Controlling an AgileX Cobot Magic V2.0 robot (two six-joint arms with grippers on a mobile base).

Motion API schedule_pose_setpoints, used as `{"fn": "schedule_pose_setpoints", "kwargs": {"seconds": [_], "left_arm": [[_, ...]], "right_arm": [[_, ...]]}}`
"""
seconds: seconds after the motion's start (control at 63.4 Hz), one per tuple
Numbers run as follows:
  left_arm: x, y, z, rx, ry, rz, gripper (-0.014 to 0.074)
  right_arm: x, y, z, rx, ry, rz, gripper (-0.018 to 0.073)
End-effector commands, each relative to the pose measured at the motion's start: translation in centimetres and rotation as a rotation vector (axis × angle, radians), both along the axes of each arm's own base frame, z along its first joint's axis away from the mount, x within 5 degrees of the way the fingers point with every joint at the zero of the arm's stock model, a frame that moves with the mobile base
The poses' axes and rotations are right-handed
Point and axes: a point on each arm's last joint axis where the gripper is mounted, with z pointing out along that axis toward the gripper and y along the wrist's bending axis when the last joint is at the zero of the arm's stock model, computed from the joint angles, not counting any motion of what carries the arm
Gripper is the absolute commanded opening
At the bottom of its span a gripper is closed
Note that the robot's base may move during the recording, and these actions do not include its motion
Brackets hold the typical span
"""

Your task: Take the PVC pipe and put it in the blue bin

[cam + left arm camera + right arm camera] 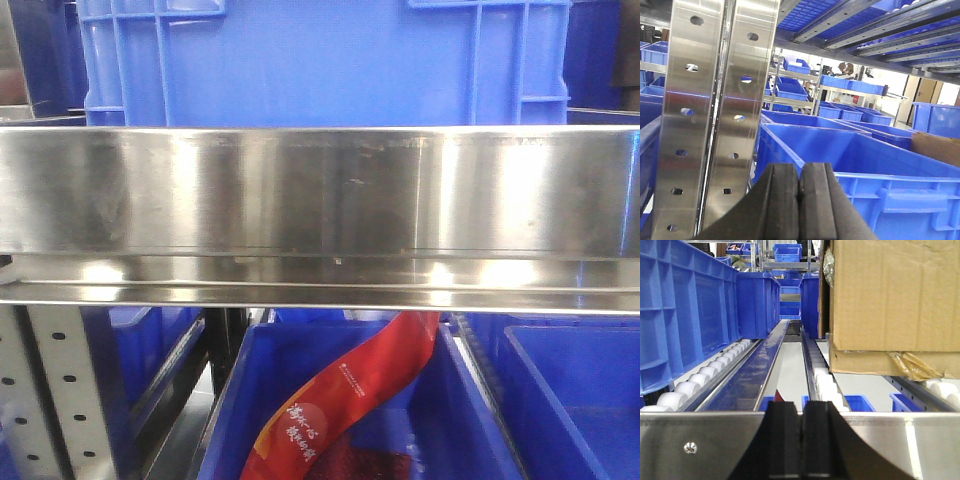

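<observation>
Front view: one steel rail (320,190); one bin (320,60) behind it, far; three bins below, near, the middle one (240,400) holding one red packet (350,400). Right wrist view: one cardboard box, its flap hanging down.

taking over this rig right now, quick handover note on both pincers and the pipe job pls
Left pincer: shut, empty, facing a blue bin beside the steel upright.
Right pincer: shut, empty, at the steel rail of the roller lane, cardboard box to the right.
PVC pipe: not visible in any view.
Done: nothing evident.
Left: find the pipe, grasp it, place it in the blue bin.
</observation>
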Motion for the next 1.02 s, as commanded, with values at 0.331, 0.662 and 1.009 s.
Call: {"fn": "schedule_pose_setpoints", "kwargs": {"seconds": [0.331, 0.662, 1.009], "left_arm": [[0.2, 0.0, -10.0, 0.015, 0.08, 0.004, -0.0111], [-0.7, 0.9, -15.4, 0.089, 0.1, 0.12, -0.0111], [-0.8, 1.6, -15.6, 0.076, 0.081, 0.25, -0.0111]], "right_arm": [[0.0, 0.0, 0.2, 0.0, -0.026, -0.006, -0.0153], [0.0, 0.0, 0.2, 0.0, -0.026, -0.006, -0.0153], [0.0, 0.0, 0.2, 0.0, -0.026, -0.006, -0.0153]]}}
